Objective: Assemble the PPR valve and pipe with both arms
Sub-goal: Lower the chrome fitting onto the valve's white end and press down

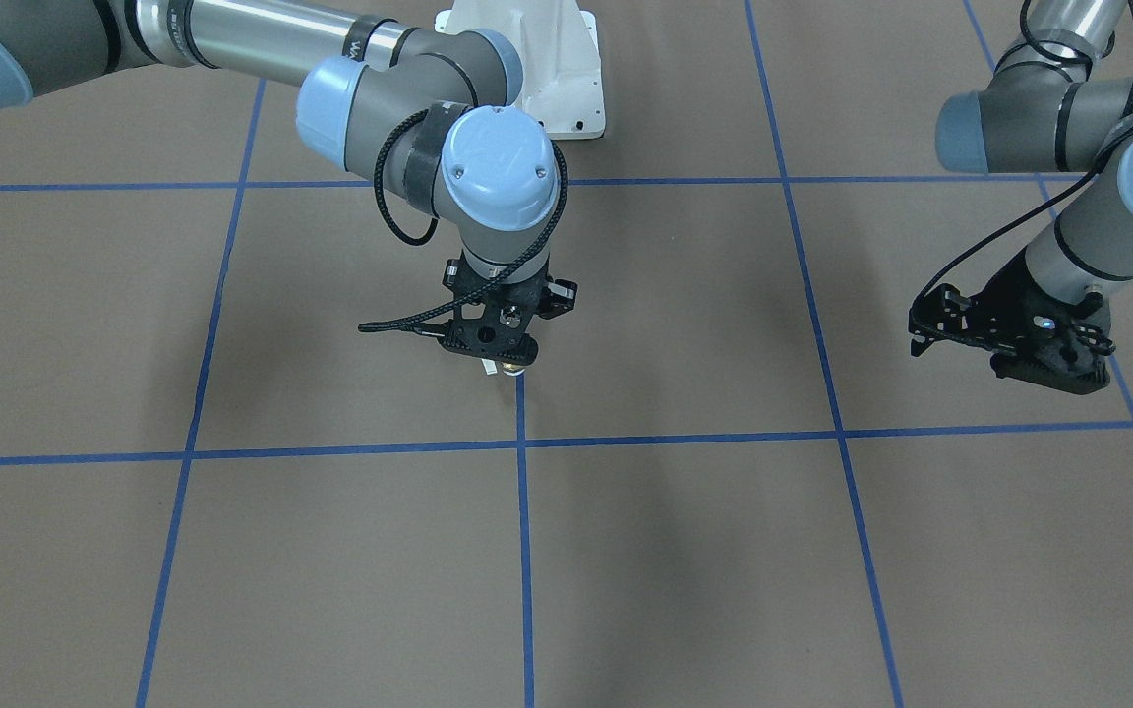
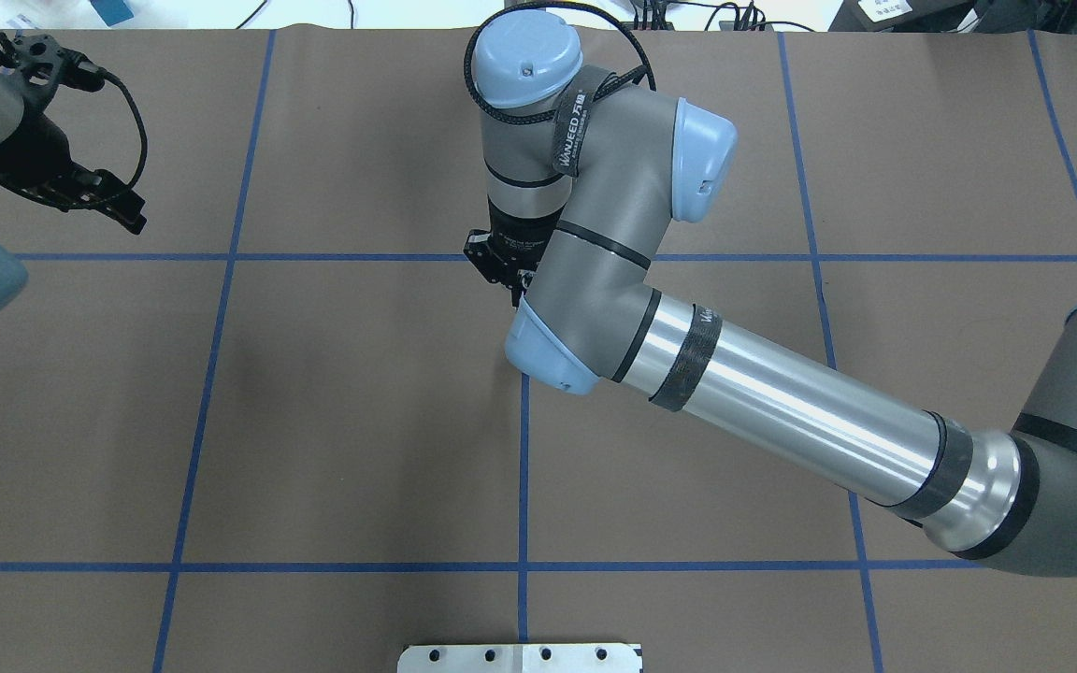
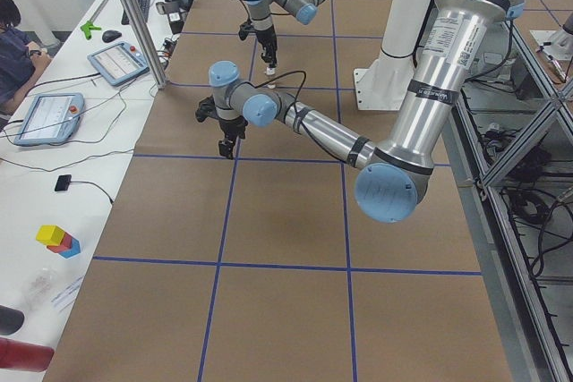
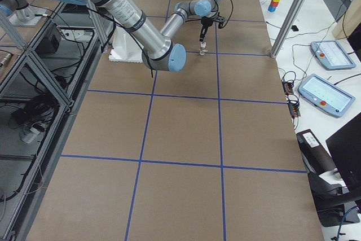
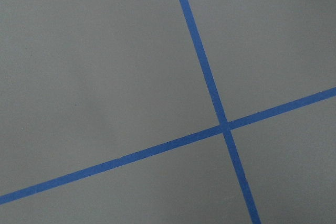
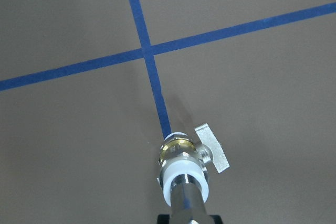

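My right gripper [image 1: 503,356] points straight down near the table's middle, over a blue tape line. It is shut on the pipe [image 6: 187,203], a shiny silver stub that sits in the white collar of the PPR valve [image 6: 181,157]. The valve's brass body and its small side handle [image 6: 212,148] hang below, at or just above the table; it also shows under the gripper in the front view [image 1: 510,370]. My left gripper [image 1: 1048,374] hovers far off at the table's side, empty, its fingers looking apart. Its wrist view shows only bare table.
Brown table cover with a grid of blue tape lines [image 1: 523,511]. The white bolted pedestal [image 1: 552,69] stands behind the right arm. Tablets and cables lie on side benches beyond the table's far edge [image 3: 116,60].
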Motion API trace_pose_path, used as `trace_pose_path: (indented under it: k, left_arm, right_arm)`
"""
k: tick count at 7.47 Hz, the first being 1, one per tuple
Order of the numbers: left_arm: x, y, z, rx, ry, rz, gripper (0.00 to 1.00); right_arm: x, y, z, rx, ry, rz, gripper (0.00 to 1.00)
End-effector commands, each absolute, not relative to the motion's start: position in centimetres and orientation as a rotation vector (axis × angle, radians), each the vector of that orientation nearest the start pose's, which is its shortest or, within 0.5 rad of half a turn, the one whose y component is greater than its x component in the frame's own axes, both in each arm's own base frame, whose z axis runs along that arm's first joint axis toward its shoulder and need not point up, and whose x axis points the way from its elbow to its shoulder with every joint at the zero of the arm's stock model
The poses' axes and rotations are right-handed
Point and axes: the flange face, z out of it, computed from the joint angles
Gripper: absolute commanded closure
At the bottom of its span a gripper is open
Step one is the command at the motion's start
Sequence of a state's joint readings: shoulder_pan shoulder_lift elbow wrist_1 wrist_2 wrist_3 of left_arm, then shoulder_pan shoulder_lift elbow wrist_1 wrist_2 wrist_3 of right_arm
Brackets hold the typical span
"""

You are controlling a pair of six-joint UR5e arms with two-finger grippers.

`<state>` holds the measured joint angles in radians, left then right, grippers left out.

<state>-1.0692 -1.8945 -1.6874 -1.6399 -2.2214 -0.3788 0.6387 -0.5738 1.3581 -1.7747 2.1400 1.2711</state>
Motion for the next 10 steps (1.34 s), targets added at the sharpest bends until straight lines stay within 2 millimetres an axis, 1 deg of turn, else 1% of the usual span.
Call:
trace_pose_path:
  k: [1, 7, 10]
  left_arm:
    - [23.2, -57.5, 42.0, 0.171, 0.787, 0.281, 0.00]
    - [23.2, -57.5, 41.9, 0.174, 0.787, 0.282, 0.00]
    - [23.2, -57.4, 42.1, 0.171, 0.785, 0.281, 0.00]
  right_arm:
    - [-56.5, -51.8, 12.8, -0.235, -0.761, 0.153, 1.00]
    - [-56.5, -51.8, 13.3, -0.236, -0.758, 0.144, 1.00]
    - [-56.8, -51.9, 14.5, -0.229, -0.770, 0.138, 1.00]
